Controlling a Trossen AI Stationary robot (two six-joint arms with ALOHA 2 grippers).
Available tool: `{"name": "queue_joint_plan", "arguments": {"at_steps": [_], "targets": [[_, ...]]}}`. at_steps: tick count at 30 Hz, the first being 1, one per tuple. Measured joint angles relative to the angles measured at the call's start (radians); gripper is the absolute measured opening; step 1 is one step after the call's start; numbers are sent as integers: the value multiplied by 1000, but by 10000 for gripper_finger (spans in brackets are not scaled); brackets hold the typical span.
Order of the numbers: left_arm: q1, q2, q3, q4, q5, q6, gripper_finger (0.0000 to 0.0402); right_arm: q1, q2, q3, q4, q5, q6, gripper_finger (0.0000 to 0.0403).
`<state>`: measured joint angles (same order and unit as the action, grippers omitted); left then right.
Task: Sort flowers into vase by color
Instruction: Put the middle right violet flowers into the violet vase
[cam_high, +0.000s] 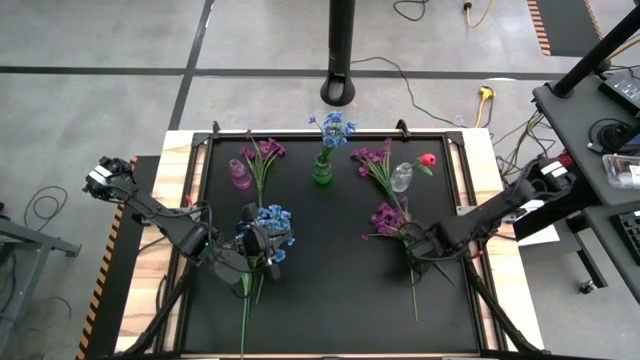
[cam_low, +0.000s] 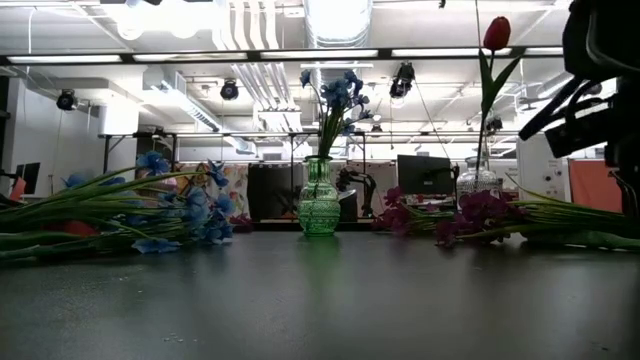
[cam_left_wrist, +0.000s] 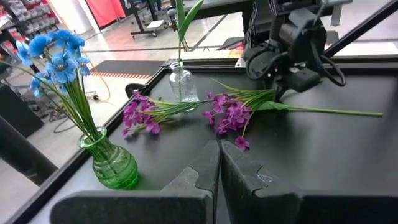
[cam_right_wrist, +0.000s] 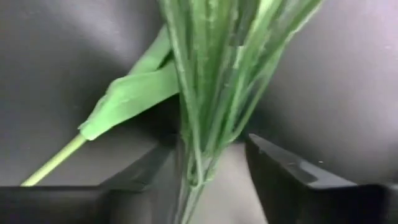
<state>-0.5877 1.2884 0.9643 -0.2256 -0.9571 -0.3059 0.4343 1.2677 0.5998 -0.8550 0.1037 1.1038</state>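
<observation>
A green vase (cam_high: 322, 171) holds a blue spray (cam_high: 333, 127). A clear vase (cam_high: 401, 178) holds a red bud (cam_high: 428, 159), and a pink vase (cam_high: 240, 176) stands left of them. Blue sprays (cam_high: 272, 222) lie flat on the mat beside my left gripper (cam_high: 262, 246), which is shut with nothing showing between its fingers (cam_left_wrist: 219, 163). A purple spray (cam_high: 388, 217) lies flat, its stem running toward the near edge. My right gripper (cam_high: 420, 242) is open, with its fingers on either side of that spray's green stems (cam_right_wrist: 199, 143). Two more purple sprays (cam_high: 262, 150) (cam_high: 372, 158) lie near the vases. My right gripper comes at the purple spray's stem bundle (cam_right_wrist: 198, 163) just below the blooms, fingers lying across it. One finger (cam_right_wrist: 155, 171) sits close against the stems, and I cannot tell whether it touches. The other finger (cam_right_wrist: 280, 177) stands clear. The spray lies on the mat.
The black mat (cam_high: 330, 290) has a raised black rim. A dark post (cam_high: 341, 60) stands beyond the far edge. Bare mat lies in the middle and toward the near edge, between the two arms. A long stem (cam_high: 414, 300) reaches toward the near edge.
</observation>
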Motion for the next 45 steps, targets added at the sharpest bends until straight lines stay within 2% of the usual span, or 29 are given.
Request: {"name": "queue_joint_plan", "arguments": {"at_steps": [7,12,16,19,22,26,29,33,39,45], "targets": [[0,0,-4,1,50,-85,0,18,-20,0,-16,-15,1,22],[-3,7,-14,20,59,-174,0,27,-75,20,-130,-26,42,13],[-21,64,-64,165,81,-142,0,61,-127,92,-225,-16,55,13],[-20,142,-104,367,241,-20,0,103,-166,163,-232,48,60,13],[-18,227,-119,613,387,129,0,154,-194,218,-168,136,48,13],[-14,335,-118,912,402,249,0,215,-205,254,14,259,-49,13],[3,397,-118,1019,400,269,3,231,-194,256,217,321,-185,13],[17,413,-116,1032,398,228,27,228,-165,256,418,357,-343,13],[30,413,-113,1120,399,223,97,220,-75,249,808,548,-686,13],[56,413,-108,1126,381,219,169,169,64,251,1235,524,-1004,13]]}}
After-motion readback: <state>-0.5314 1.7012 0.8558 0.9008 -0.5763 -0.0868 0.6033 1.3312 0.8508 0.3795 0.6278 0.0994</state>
